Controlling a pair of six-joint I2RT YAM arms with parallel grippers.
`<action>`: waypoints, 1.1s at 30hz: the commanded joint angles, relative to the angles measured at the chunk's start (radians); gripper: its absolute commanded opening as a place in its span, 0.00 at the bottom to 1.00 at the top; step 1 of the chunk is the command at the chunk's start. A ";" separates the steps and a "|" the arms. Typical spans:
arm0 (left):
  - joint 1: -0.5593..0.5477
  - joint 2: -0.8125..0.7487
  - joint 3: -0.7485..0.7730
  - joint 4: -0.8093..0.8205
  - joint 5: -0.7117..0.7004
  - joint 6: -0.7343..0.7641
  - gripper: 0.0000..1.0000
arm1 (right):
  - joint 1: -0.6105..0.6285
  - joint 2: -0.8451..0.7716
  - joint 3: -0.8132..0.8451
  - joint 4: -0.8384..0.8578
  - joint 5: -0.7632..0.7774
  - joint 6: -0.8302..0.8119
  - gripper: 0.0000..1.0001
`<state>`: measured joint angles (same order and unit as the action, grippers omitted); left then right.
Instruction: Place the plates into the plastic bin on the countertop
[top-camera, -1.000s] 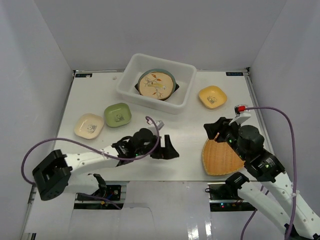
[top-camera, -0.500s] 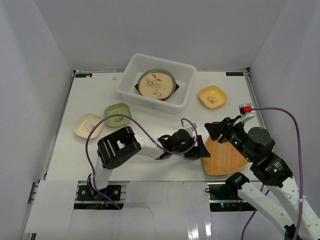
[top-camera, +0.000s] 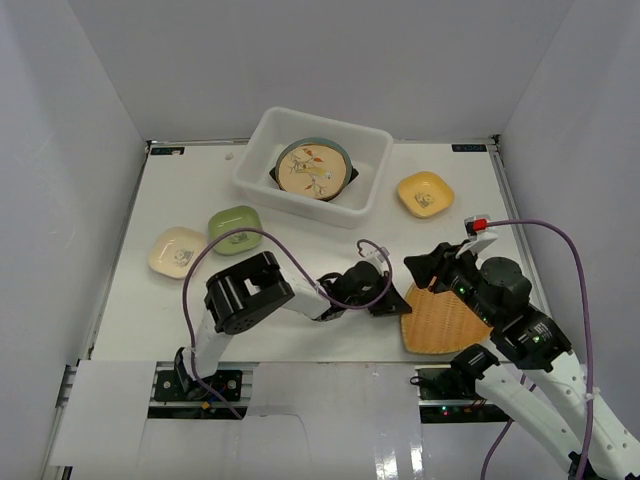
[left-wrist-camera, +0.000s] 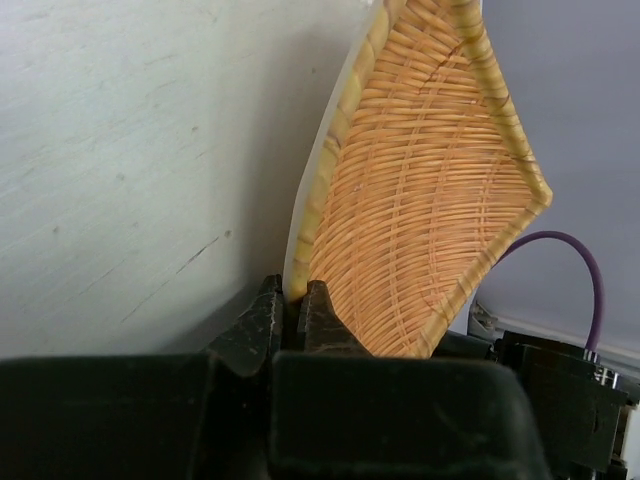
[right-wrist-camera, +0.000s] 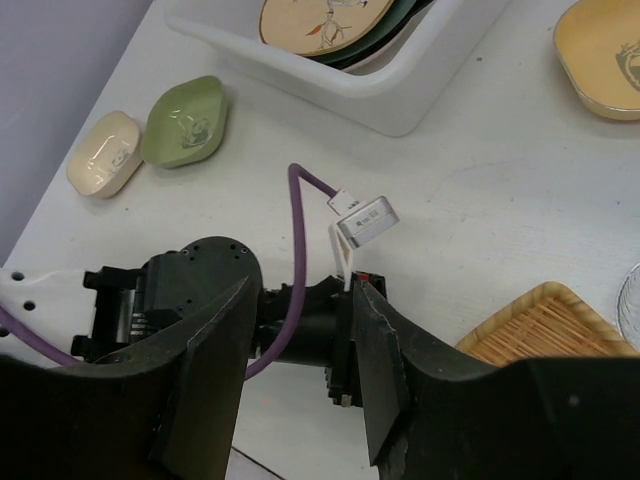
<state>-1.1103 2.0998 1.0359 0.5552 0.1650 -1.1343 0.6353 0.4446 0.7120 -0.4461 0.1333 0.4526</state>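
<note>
Left gripper: pressed shut on the thin near rim of the woven plate. The plate looks tipped up at the near right of the countertop, well apart from the bin.

Risk: you have only an edge pinch, so the plate may swivel or slide out when lifted.

Right gripper: fingers spread, holding nothing, hanging just above your left wrist. The arms or the purple cable could foul.

The bin already holds a painted plate. A tilted release could catch the rim.

White walls round 3 sides; dark tag far-L corner, 2nd tag far-R, poss. stickers.
</note>
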 joint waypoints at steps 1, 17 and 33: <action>0.007 -0.096 -0.095 -0.092 -0.068 0.074 0.00 | 0.004 -0.001 -0.002 0.029 0.049 -0.011 0.50; 0.396 -1.035 -0.280 -0.373 -0.286 0.316 0.00 | 0.003 -0.004 0.067 0.010 0.322 -0.011 0.08; 0.825 -0.204 0.579 -0.549 -0.019 0.409 0.00 | 0.003 0.000 -0.074 0.001 0.204 -0.037 0.13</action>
<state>-0.3050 1.8492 1.5093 0.0437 0.0601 -0.7303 0.6353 0.4469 0.6548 -0.4690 0.3523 0.4255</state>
